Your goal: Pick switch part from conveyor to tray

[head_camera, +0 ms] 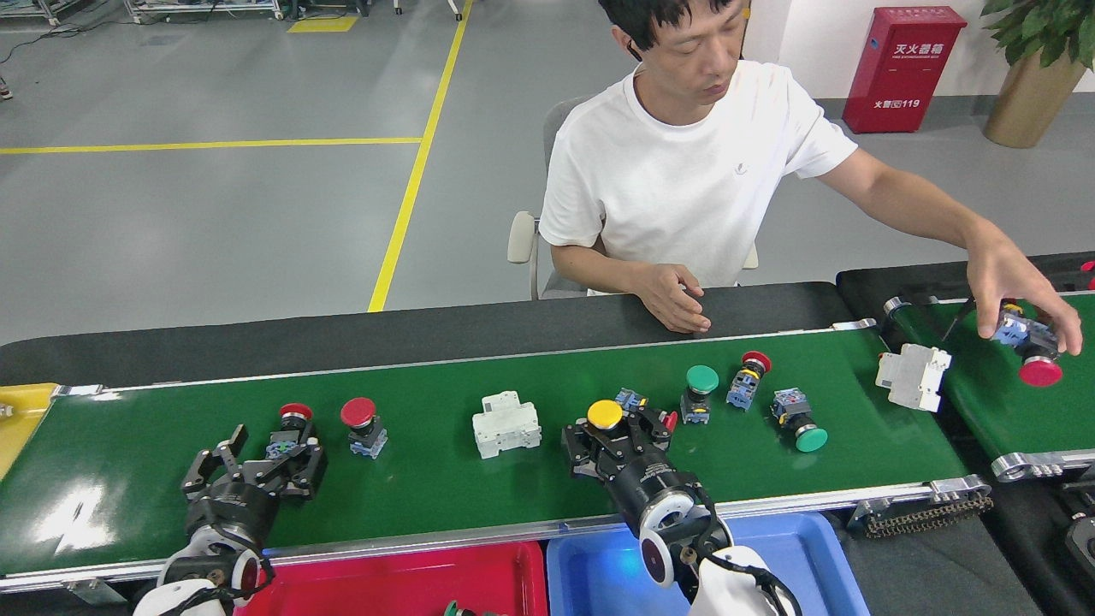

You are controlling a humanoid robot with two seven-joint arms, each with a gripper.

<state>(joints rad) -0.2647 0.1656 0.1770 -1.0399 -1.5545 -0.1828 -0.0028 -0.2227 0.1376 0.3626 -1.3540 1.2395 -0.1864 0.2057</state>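
Our right gripper (618, 436) is closed around the yellow-capped switch part (606, 415) on the conveyor (428, 488); a white breaker (506, 423) lies just to its left. Our left gripper (257, 458) stands wide, fingers spread, a red-capped switch (292, 421) just beyond its right finger. The red tray (402, 582) sits nearer us, below the belt between both grippers.

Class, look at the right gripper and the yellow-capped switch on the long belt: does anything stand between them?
Nothing visible does. The right gripper is already at the yellow-capped switch, fingers either side. A red-tipped switch lies close beside it, on the conveyor.
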